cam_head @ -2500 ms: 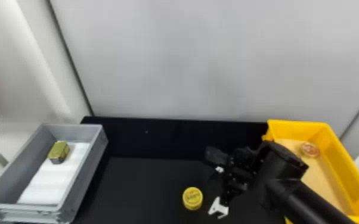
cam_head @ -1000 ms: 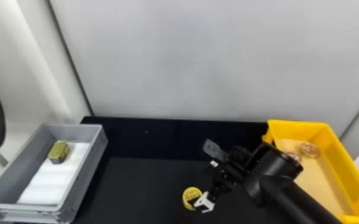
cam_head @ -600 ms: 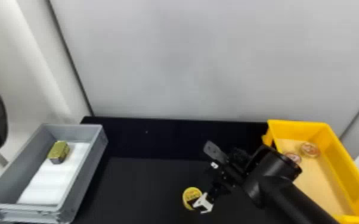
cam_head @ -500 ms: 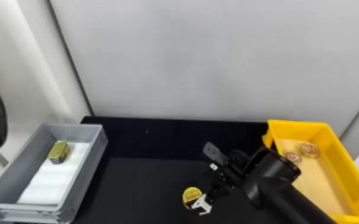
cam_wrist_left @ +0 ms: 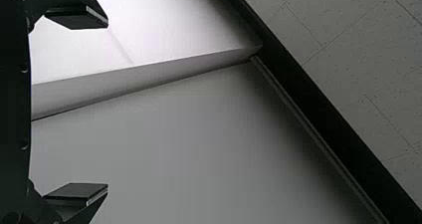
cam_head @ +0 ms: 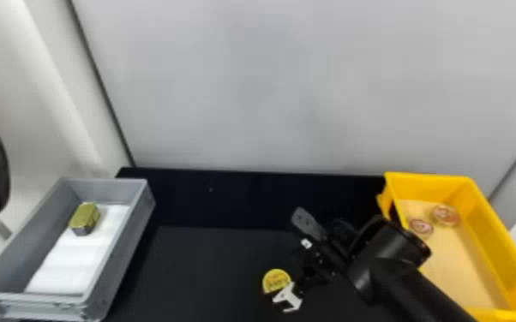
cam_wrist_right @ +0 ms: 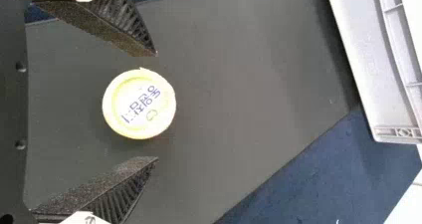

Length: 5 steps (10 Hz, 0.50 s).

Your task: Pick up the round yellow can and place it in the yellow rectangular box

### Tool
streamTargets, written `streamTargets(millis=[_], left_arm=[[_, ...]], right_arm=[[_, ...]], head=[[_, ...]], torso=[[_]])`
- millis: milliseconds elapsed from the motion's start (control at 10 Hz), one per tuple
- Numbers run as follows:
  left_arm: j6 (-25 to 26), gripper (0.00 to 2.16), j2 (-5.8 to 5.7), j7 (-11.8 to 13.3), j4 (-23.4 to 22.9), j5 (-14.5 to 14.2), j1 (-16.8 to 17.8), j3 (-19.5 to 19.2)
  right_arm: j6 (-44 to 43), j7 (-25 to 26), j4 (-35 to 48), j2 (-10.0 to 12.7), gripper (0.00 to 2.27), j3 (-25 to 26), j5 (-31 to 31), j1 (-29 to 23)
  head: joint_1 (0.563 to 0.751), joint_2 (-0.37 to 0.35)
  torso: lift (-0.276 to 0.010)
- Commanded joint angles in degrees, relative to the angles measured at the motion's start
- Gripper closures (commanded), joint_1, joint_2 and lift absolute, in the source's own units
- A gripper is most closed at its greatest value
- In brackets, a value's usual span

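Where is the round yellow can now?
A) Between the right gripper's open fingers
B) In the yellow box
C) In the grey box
A: the can lies between the right gripper's fingers, with a gap on each side.

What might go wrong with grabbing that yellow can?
The right gripper's fingers stand open on either side of the can, with a gap at each side, so an uneven close might push it along the black table. The can sits near the fingertips, so the grip could be shallow and slip. Later, it might bump the two round tins already in the yellow box.
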State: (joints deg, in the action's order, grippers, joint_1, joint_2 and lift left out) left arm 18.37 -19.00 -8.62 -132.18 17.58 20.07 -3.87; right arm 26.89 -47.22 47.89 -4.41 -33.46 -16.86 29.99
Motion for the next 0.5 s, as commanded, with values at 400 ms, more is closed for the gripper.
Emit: streamTargets(millis=[400], left_arm=[[-0.08, 0.12, 0.09, 0.0, -0.01, -0.09, 0.06, 0.09]], right_arm=[[-2.0, 2.2, -4.47, 1.6, 0.0, -0.13, 1.11, 0.07]], head=[[0.663, 0.054]], torso=[[-0.01]])
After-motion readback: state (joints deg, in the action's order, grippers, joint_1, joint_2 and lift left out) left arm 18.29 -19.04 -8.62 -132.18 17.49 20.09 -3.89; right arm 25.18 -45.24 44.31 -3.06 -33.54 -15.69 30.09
